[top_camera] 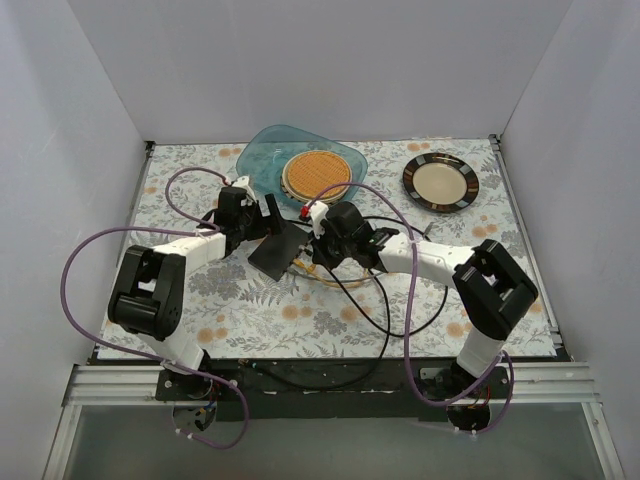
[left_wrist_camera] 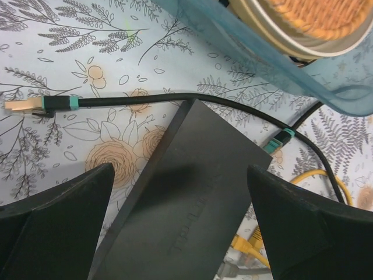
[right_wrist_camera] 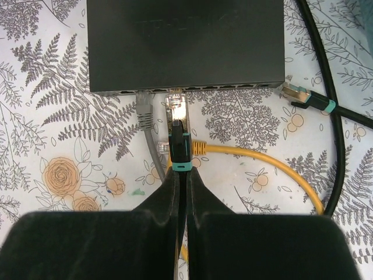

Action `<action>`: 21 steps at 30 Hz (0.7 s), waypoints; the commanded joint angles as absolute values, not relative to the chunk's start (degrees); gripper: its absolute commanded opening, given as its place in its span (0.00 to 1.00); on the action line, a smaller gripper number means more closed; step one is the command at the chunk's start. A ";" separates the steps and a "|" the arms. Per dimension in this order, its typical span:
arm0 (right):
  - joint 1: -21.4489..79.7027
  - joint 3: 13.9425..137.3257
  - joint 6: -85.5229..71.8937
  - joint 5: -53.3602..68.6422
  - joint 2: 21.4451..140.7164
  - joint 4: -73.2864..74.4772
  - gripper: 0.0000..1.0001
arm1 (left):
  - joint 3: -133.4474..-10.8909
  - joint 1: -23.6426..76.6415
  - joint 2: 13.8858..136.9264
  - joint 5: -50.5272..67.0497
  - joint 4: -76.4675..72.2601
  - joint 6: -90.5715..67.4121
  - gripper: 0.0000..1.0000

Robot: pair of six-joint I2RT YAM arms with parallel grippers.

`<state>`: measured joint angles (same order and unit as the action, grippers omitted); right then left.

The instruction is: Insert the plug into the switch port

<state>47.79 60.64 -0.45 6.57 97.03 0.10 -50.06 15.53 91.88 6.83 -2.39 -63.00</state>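
The switch (top_camera: 280, 250) is a flat matte-black box on the floral cloth, also seen in the left wrist view (left_wrist_camera: 186, 192) and the right wrist view (right_wrist_camera: 186, 41). My left gripper (left_wrist_camera: 180, 169) is open with one finger on each side of the switch. My right gripper (right_wrist_camera: 182, 172) is shut on the black plug with a teal band (right_wrist_camera: 178, 125). Its metal tip is at the port row on the switch's near edge, just right of a grey plug (right_wrist_camera: 144, 111) seated there. I cannot tell how deep the tip sits.
A second teal-banded plug (right_wrist_camera: 303, 96) lies loose right of the switch, and a third (left_wrist_camera: 29, 106) lies on the cloth. A yellow cable (right_wrist_camera: 262, 160) curves under my right gripper. A blue tray (top_camera: 262, 160) with a woven basket (top_camera: 316, 175) and a dark-rimmed plate (top_camera: 440, 182) stand behind.
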 commanded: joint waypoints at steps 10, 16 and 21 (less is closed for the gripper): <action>45.70 69.43 -0.18 10.63 105.81 4.31 0.01 | -52.12 14.68 98.70 13.62 -7.82 -60.64 0.98; 45.44 68.47 -0.18 10.99 107.22 4.39 0.01 | -52.47 14.68 99.58 15.55 -8.17 -60.82 0.98; 45.18 68.12 1.41 10.90 108.02 4.75 0.01 | -53.26 14.68 100.46 16.52 -7.73 -60.91 0.98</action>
